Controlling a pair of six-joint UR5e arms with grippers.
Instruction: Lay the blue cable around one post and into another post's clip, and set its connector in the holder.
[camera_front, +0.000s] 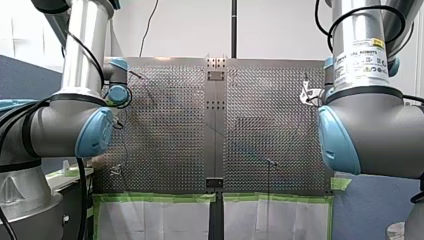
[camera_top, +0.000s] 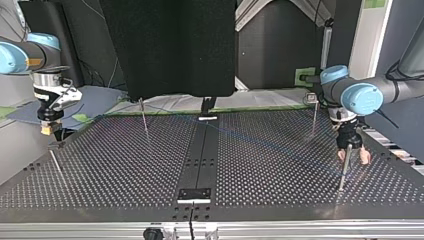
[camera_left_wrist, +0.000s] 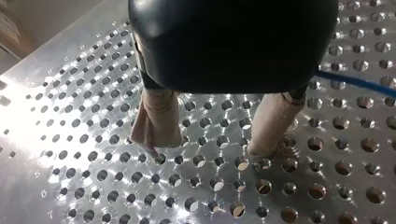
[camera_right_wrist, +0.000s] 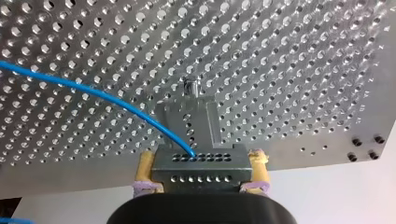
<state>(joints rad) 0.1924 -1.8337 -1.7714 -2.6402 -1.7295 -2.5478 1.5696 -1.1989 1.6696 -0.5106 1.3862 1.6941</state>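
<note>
Blue cable (camera_right_wrist: 93, 92) in connector (camera_right_wrist: 201, 164), in right pincer (camera_right_wrist: 202, 171)

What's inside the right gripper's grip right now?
My right gripper clamps the grey connector between yellow pads; the blue cable enters one of its holes. The connector's lower part is hidden behind the gripper body.
</note>
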